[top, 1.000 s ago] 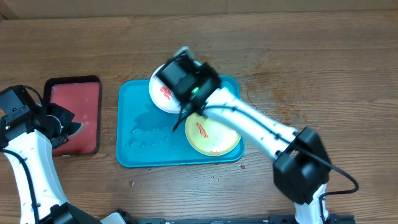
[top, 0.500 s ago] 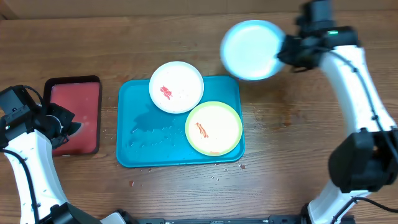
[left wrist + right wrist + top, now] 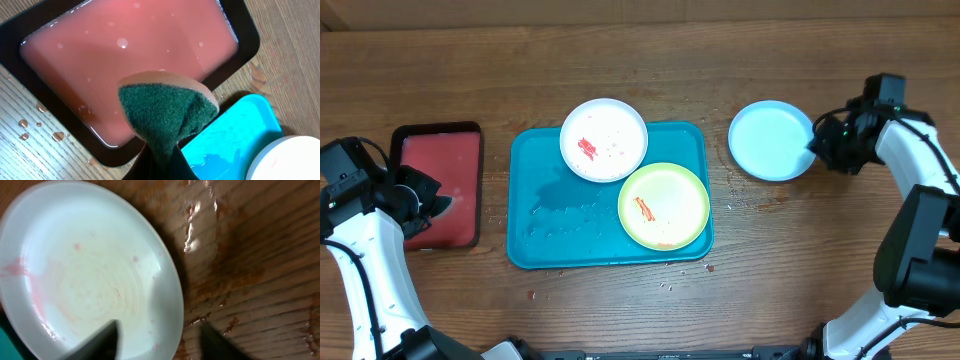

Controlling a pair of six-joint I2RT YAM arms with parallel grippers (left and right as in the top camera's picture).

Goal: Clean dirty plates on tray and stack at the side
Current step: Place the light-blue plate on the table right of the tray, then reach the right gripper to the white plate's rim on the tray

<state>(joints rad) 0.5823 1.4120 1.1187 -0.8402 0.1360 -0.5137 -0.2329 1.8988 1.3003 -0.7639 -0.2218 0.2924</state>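
Plates likely light, stiff, wet-slick, best pinched at rim: white plate [image 3: 604, 139] and yellow-green plate [image 3: 664, 205] on tray [image 3: 535, 215], light blue plate [image 3: 772, 141] on table [image 3: 820, 60]; right gripper [image 3: 160, 342] spread astride its rim, left gripper [image 3: 432, 200] pinching sponge [image 3: 165, 110]

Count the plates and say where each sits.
3. White plate at the tray's far edge; yellow-green plate in the tray's right half; light blue plate on the table right of the tray. None seems hidden.
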